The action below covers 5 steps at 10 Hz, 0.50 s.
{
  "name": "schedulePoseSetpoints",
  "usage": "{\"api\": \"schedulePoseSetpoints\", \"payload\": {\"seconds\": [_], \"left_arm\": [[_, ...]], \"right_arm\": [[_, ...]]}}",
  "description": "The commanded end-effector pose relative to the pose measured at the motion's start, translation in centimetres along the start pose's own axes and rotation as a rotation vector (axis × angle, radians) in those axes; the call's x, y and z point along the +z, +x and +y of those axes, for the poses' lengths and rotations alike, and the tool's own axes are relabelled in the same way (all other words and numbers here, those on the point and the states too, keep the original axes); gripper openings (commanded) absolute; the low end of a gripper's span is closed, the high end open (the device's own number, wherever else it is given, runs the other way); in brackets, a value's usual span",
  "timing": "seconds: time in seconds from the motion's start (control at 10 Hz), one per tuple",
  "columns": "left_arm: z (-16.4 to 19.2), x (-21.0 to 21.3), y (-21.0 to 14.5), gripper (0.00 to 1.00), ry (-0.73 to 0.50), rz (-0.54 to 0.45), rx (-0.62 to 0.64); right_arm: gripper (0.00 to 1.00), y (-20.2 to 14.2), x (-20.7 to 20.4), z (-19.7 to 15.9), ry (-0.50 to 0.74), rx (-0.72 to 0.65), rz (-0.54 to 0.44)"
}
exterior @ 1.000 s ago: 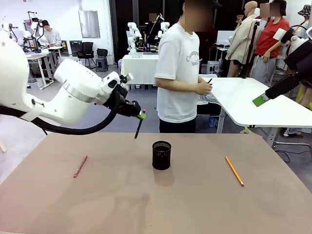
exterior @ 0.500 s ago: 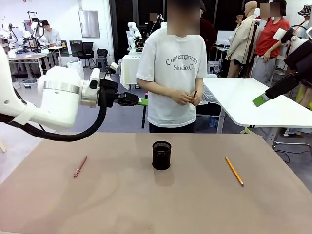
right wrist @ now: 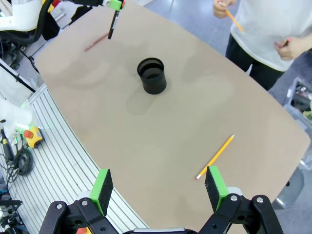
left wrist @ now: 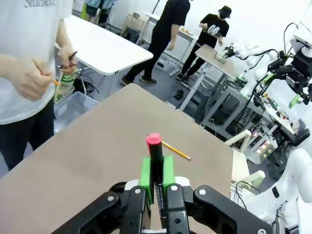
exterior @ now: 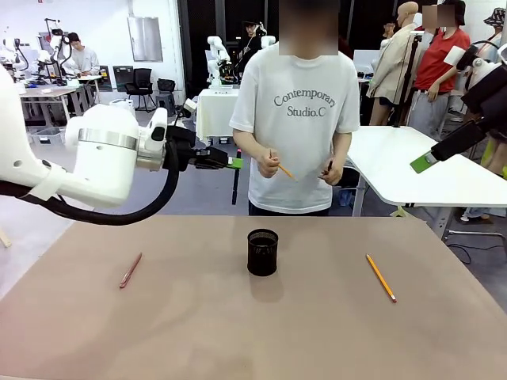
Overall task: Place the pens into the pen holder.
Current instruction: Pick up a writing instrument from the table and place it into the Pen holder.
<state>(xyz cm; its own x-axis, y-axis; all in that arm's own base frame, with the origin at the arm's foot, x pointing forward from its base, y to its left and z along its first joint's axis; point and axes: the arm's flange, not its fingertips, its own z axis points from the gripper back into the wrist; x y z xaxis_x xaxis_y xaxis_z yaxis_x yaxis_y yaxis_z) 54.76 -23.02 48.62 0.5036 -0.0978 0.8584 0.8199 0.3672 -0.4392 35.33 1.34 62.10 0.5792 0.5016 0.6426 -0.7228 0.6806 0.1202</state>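
Note:
My left gripper (exterior: 234,163) hangs high over the table's far left, shut on a black pen (exterior: 235,187) that points down, left of and above the pen holder (exterior: 262,252). In the left wrist view the pen's red end (left wrist: 153,140) sticks up between the green pads (left wrist: 145,173). A pinkish pen (exterior: 131,270) lies at the left and a yellow pencil (exterior: 381,277) at the right. The person's hand holds another pencil (exterior: 283,169). My right gripper (right wrist: 159,189) stands open, high at the far right, with the holder (right wrist: 151,75) and the pencil (right wrist: 215,157) far below it.
The person (exterior: 301,119) stands at the far edge, both hands held up at the waist. A white table (exterior: 412,162) stands behind at the right. The brown table (exterior: 238,332) is bare around the holder and along its near side.
My left gripper has swung up from a tilted pose to level, carrying the black pen slightly right. The person has turned to face the table and raised a yellow pencil.

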Motion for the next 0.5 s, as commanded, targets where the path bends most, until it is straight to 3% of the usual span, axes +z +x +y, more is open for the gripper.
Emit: {"api": "schedulePoseSetpoints", "payload": {"seconds": [0.0, 0.2, 0.4], "left_arm": [[0.4, 3.3, 0.3, 0.0, -0.05, -0.067, -0.092], [1.0, 7.4, -0.5, 0.0, -0.062, -0.144, -0.135], [1.6, 11.0, -0.4, 0.0, -0.102, -0.136, -0.171]], "right_arm": [[1.0, 0.1, 0.0, 0.1, 0.01, -0.006, -0.006], [1.0, 0.1, 0.0, 0.1, 0.01, -0.006, -0.006], [1.0, 0.1, 0.0, 0.1, 0.01, -0.006, -0.006]]}}
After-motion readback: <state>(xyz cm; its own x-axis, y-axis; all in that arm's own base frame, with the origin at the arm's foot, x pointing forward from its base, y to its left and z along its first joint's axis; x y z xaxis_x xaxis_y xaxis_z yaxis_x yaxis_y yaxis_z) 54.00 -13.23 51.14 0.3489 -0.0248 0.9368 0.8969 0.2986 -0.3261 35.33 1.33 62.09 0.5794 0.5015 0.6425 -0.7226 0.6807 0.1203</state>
